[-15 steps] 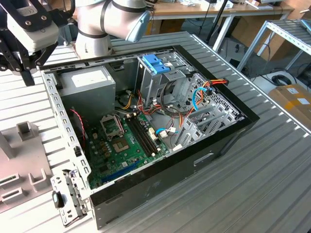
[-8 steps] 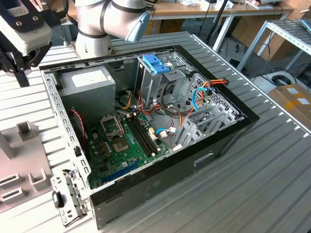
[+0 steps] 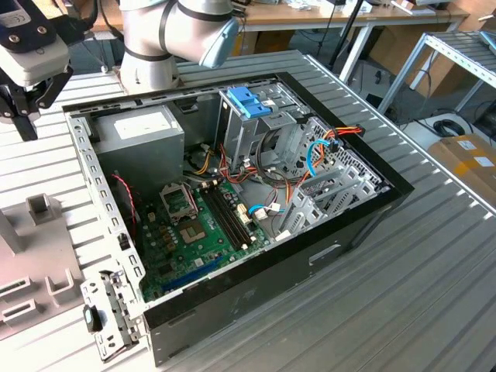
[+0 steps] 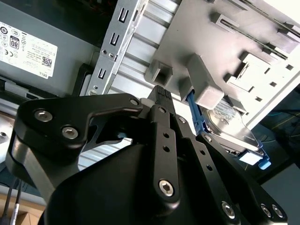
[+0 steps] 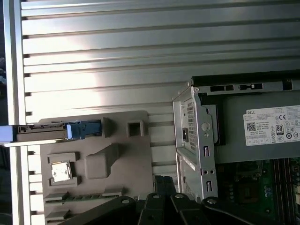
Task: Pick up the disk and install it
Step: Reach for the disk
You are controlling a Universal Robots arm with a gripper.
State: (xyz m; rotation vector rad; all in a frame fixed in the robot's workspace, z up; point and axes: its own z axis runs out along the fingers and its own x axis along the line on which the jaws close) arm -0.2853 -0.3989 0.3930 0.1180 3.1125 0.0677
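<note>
Second wrist view: the arm's black jaws look closed on nothing, close to the pale grey plastic holder (image 4: 206, 89) on the ribbed metal bench (image 4: 136, 56). The dark grey, blue-railed disk (image 4: 234, 129) stands on edge in its slot, probably leaving both faces free for pinching.

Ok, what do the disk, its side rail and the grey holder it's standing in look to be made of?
The disk: metal, judging by the dull silvery sheen along its edge. Its rail: blue plastic, evenly coloured and matte. The holder: probably moulded or printed plastic, matte grey with rounded edges, though the look leaves that open.
</note>
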